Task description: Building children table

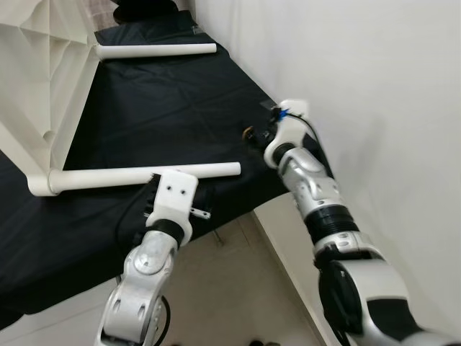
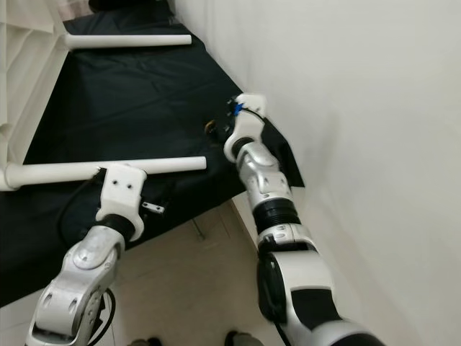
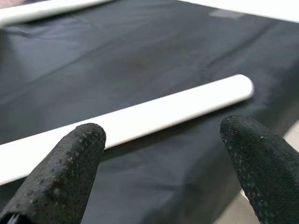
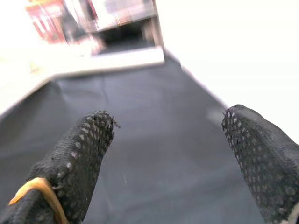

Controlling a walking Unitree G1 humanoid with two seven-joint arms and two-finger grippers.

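The white children's table lies on its side on a black cloth (image 1: 166, 108), with its ribbed underside (image 1: 43, 72) at the left. Two white round legs stick out toward the wall: a near leg (image 1: 209, 171) and a far leg (image 1: 155, 50). My left gripper (image 3: 173, 154) is open just short of the near leg (image 3: 140, 119), close to its free end, and holds nothing. My right gripper (image 4: 168, 149) is open and empty over the cloth by the wall, beyond the near leg's tip. An orange band wraps one of its fingers (image 4: 32, 186).
A white wall (image 1: 374, 86) runs along the right, close to my right arm. The cloth's edge drops to a pale tiled floor (image 1: 238, 288) in front. Blurred furniture (image 4: 107, 23) stands past the cloth's far end.
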